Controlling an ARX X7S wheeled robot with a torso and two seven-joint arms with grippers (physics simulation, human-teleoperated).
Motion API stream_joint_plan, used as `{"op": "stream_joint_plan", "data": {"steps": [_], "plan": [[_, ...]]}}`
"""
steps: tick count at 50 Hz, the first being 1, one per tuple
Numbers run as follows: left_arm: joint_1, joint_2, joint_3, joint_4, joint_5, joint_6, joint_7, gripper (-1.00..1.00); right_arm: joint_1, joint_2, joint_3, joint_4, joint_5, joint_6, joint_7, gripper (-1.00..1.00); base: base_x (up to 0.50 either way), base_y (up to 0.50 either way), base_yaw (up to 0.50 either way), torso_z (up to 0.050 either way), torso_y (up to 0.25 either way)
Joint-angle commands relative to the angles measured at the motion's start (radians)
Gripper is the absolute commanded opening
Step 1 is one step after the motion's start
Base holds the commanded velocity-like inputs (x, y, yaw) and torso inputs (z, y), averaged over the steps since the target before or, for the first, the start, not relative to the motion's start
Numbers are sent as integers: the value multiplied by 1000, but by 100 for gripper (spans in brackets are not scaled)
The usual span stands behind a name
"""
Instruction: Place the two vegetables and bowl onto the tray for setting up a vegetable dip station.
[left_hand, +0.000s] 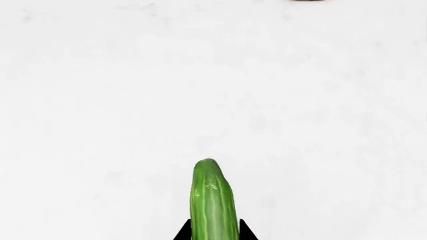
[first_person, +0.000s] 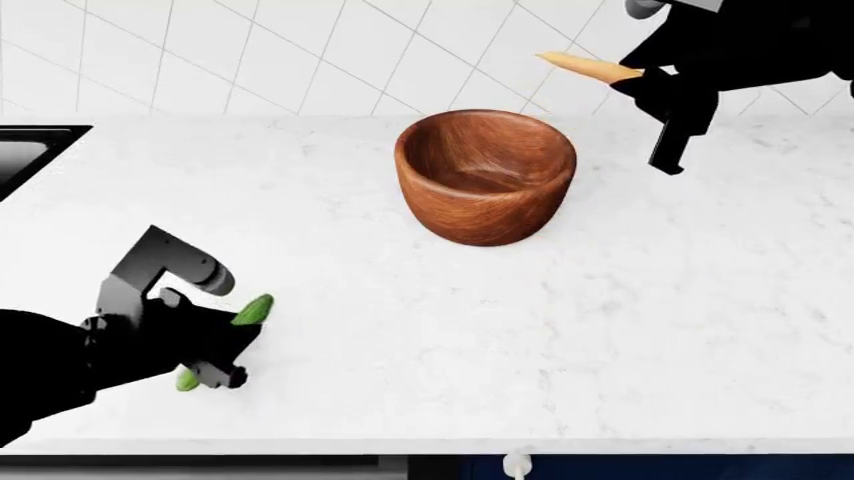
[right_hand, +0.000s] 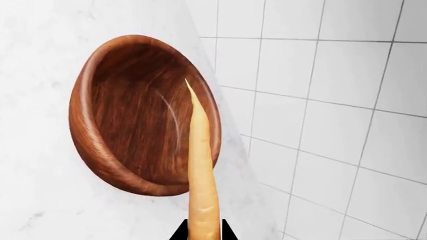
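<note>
Green, bumpy and short, the cucumber (first_person: 251, 311) sits clamped in the left gripper (first_person: 214, 345) near the front edge of the white marble counter (first_person: 561, 330); the left wrist view shows the dark fingertips (left_hand: 182, 232) pressed against both flanks of the vegetable, so the grasp is closed on it; its long axis runs along the gripper's reach, one end projecting away from the robot and toward the bowl, the other end showing just behind the fingers.

Mid-counter stands the wooden bowl (first_person: 486, 176), upright, mouth up, untouched by either arm and well apart from the cucumber.

Farther back, raised above the counter in front of the tiled wall (first_person: 267, 60), the right gripper (first_person: 638, 78) holds the carrot (first_person: 587, 66); the right wrist view shows the fingers closed on its thick end; its long axis lies roughly level, tapered tip pointing toward the robot's left, above and just beyond the bowl's far rim.

Step in hand, by judgement: both vegetables are grasped and carried, none yet delivered; the bowl is not yet handled. Only a corner of the tray appears, at the left edge of the head view, toward the back of the counter. The next move calls for bringing the tray fully into view, carrying each vegetable over it, lowering until the long axis lies flat within the rim, then opening the fingers; the bowl follows once a gripper is free.
</note>
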Motion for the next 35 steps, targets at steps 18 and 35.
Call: {"op": "stream_joint_plan", "data": {"steps": [18, 35], "plan": [[-441, -23, -34, 304, -102, -103, 43, -100, 67, 169, 184, -440, 275, 356, 62, -100, 0, 0, 0, 0, 0], [-660, -34, -98, 496, -174, -102, 58, -100, 154, 191, 345, -711, 453, 456, 106, -100, 0, 0, 0, 0, 0]]}}
